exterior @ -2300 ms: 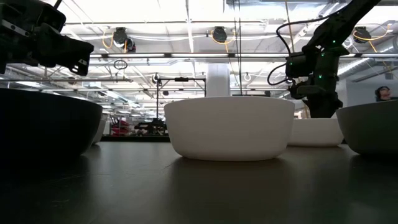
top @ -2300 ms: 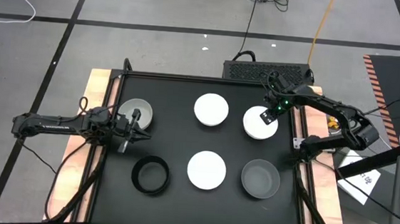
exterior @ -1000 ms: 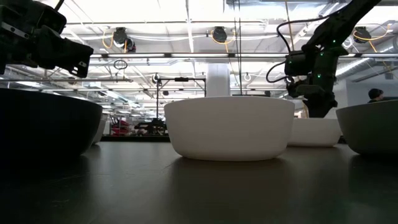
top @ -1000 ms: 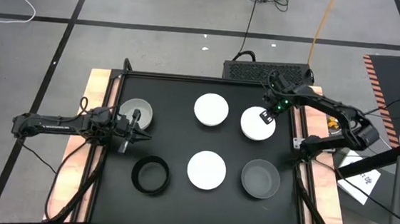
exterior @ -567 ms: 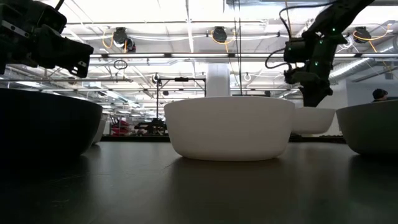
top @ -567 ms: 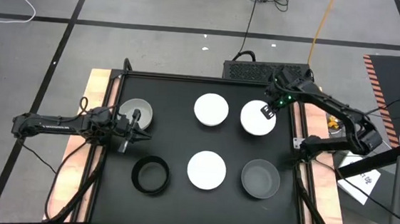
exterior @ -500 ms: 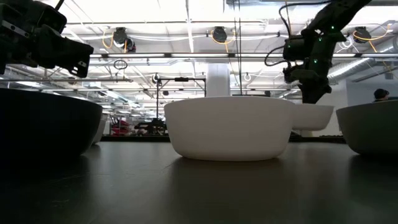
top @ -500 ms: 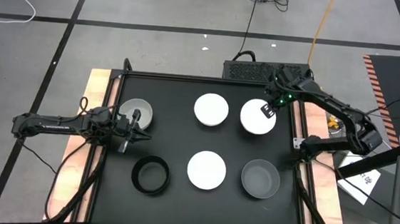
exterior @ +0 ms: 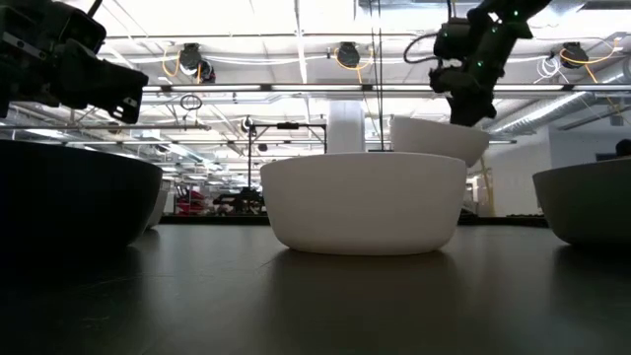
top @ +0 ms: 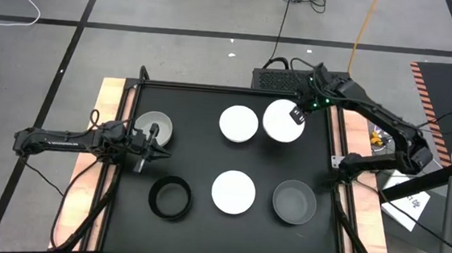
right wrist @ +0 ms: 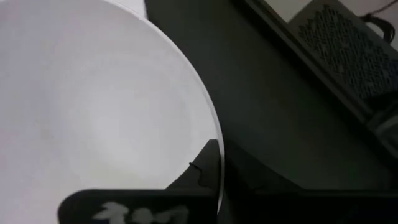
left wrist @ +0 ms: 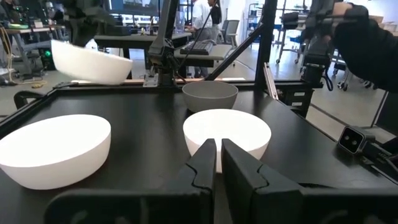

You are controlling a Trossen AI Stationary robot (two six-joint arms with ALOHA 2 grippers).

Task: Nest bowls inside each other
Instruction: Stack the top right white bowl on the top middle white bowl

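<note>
My right gripper (top: 298, 114) is shut on a white bowl (top: 281, 121) and holds it in the air over the table's far right part; the low view shows this bowl (exterior: 437, 138) above the others. Two more white bowls (top: 238, 124) (top: 233, 192), a grey bowl (top: 294, 202) and a black bowl (top: 170, 198) rest on their bases on the black table. Another pale bowl (top: 153, 126) stands at the left. Beside that bowl my left gripper (top: 158, 145) waits level and shut, with nothing in it. My right gripper pinches the white bowl's rim (right wrist: 211, 127) on the bowl's right side, one finger (right wrist: 200, 167) inside the bowl and the other outside. The fingers slant down from the table's right. The bowl is lifted clear, open side up and slightly tilted.
A black box (top: 298, 80) sits just beyond the table's far edge, close to the lifted bowl. Wooden strips (top: 104, 133) and black rails border the table's left and right sides. People stand in the room behind, in the left wrist view.
My right gripper has risen with the white bowl and gone a little toward the table's far left, tipping as it went. The bowl, on the table a second ago, now hangs clear of it, nearer the far white bowl.
</note>
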